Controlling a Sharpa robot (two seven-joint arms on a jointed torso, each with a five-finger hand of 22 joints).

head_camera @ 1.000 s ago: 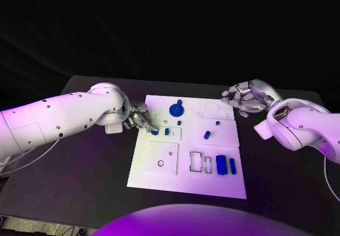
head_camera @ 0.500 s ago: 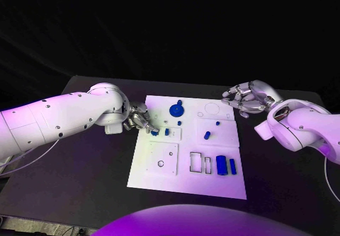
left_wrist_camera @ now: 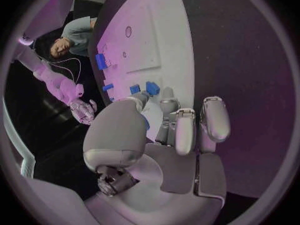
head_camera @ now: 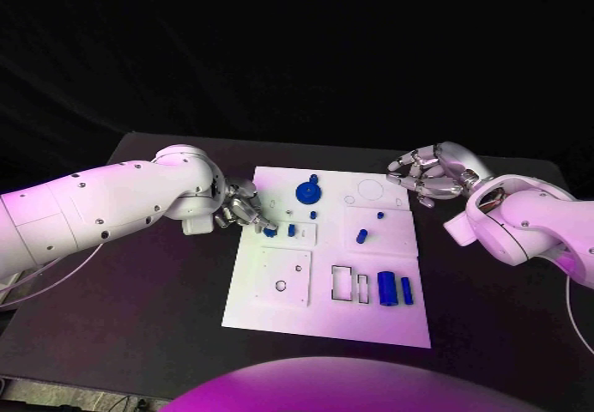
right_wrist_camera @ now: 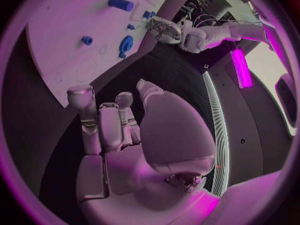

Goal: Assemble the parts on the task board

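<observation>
Now left hand (head_camera: 244, 209) hovers above blue part (head_camera: 270, 231) on board; right hand (head_camera: 429, 174) curled, empty.

You have one white task board (head_camera: 324, 316) on one black table (head_camera: 148, 292), with two hands over it: the left hand (head_camera: 245, 208) and the right hand (head_camera: 427, 174). On the board you can count about nine blue parts. They are one large round piece (head_camera: 306, 190), two tall pieces side by side (head_camera: 387, 287), and six small ones (head_camera: 361, 235) near the middle and back, one of them half hidden at the left fingertips.
</observation>
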